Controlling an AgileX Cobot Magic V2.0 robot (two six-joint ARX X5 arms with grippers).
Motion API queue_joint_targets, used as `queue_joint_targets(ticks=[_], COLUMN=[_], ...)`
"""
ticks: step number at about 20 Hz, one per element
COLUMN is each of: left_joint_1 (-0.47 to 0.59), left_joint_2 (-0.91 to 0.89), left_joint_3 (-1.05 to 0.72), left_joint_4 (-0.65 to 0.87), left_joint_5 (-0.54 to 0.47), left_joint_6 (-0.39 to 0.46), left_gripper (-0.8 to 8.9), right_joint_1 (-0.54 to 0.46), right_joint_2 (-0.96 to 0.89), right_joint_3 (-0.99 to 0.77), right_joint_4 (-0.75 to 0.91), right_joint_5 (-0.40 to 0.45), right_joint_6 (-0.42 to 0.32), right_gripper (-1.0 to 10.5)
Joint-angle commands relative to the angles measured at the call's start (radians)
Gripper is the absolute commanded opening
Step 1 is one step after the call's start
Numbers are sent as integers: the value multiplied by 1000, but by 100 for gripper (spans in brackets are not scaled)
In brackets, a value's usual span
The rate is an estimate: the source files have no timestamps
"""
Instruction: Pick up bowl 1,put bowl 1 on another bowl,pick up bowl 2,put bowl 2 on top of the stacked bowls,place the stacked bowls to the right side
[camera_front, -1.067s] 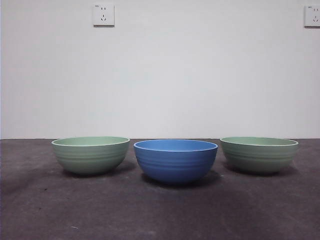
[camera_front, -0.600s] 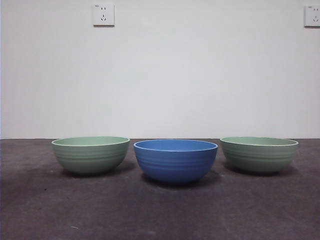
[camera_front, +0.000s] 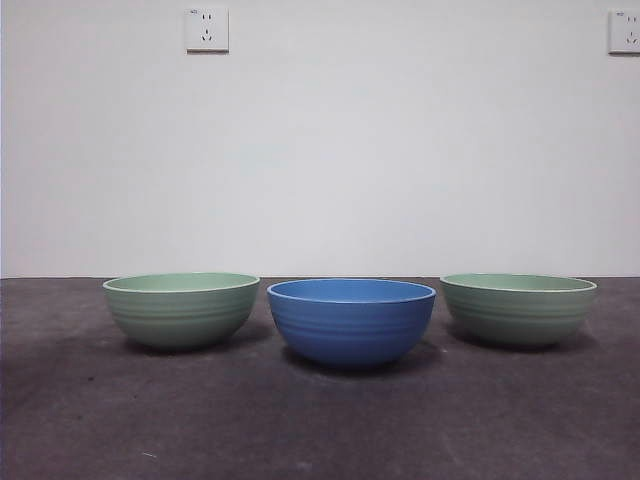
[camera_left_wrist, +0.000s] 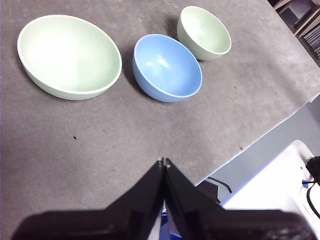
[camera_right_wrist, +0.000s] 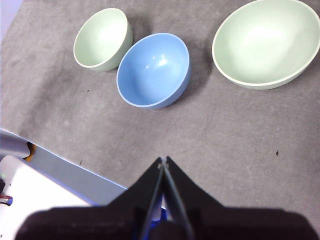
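- Three ribbed bowls are being shown in a row on the dark grey table (camera_front: 320, 430), apart from one another: the blue bowl (camera_front: 351, 320) in the middle, slightly nearer the front camera, with one pale green bowl (camera_front: 181, 308) on its left in the front view and the other pale green bowl (camera_front: 518, 308) on its right.
- Nothing is being stacked yet; all bowls are being seen upright and empty, so the first step, picking up a green bowl, is judged to be only beginning.
- The left gripper (camera_left_wrist: 163, 162) is being held high above the table near its front edge, jaws pressed together, nothing gripped; the nearest bowl to it is a pale green one (camera_left_wrist: 70, 54).
- The right gripper (camera_right_wrist: 163, 161) is being held likewise, jaws closed and empty, nearest the other pale green one (camera_right_wrist: 265, 42).
- Neither arm is being caught in the front view.
- For the next move, the jaws would need to be parted, then lowered over a green bowl's rim, one jaw inside and one outside.
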Motion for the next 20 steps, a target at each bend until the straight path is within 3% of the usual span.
queue_joint_targets(ticks=[1,5,6,8,20], left_joint_1=[0,0,0,0,0], left_joint_2=[-1,-1,-1,-1,10], left_joint_3=[3,3,3,3,3], left_joint_4=[7,11,13,16,32], left_joint_5=[2,1,1,1,1], left_joint_6=[20,17,16,10,-13], left_gripper=[24,419,480,500,500], right_joint_1=[2,2,2,2,2], right_joint_2=[1,2,2,2,33], right_joint_3=[3,3,3,3,3], right_joint_4=[2,2,2,2,11], right_joint_5=[2,2,2,2,13], right_joint_6=[-13,-8,-5,-1,12], right_gripper=[66,377,421,474,477])
